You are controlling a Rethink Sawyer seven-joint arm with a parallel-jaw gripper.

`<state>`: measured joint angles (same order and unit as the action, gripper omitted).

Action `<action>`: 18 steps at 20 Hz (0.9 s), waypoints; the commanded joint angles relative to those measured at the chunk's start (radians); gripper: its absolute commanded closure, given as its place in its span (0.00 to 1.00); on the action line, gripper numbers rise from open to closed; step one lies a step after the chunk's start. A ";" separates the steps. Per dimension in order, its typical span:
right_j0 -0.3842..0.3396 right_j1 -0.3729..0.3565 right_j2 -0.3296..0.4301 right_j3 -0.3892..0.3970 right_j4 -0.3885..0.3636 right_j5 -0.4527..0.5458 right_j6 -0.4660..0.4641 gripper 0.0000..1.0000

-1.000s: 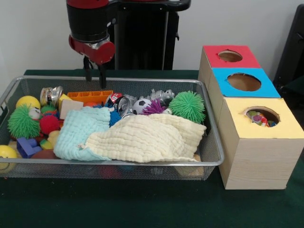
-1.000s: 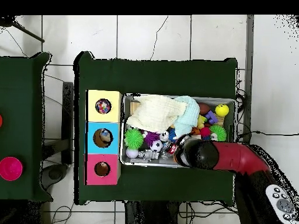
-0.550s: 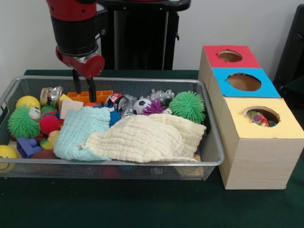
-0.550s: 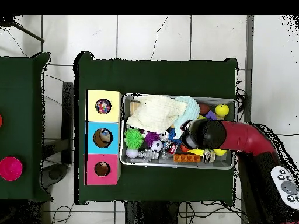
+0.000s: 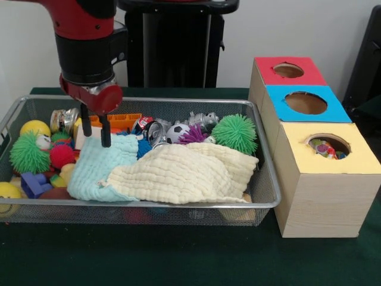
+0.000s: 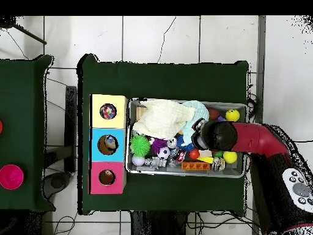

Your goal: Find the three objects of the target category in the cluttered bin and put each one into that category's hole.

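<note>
My gripper hangs open inside the wire bin, its black fingertips just over the far left corner of the light blue cloth; nothing is held. A cream cloth lies beside the blue one and covers much of the bin's middle. Around them lie a green spiky ball, a second one, a small soccer ball, an orange brick, metal cans and coloured balls. In the overhead view the arm's head hides the gripper.
Three boxes stand right of the bin, with a red top, a blue top and a yellow top, each with a round hole. Toys show inside the yellow box's hole. The bin's rim surrounds the gripper.
The arm has swung left along the bin and come down and forward, from the far wall by the orange brick to just over the blue cloth. The gripper stayed open.
</note>
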<state>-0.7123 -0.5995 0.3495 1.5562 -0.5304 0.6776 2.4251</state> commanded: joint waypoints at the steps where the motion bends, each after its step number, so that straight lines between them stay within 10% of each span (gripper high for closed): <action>1: 0.021 0.129 -0.017 0.020 -0.110 -0.126 -0.087 0.00; 18: -0.009 0.271 -0.096 0.058 -0.219 -0.381 -0.040 0.00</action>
<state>-0.7014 -0.4687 0.3250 1.5570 -0.6308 0.4111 2.4251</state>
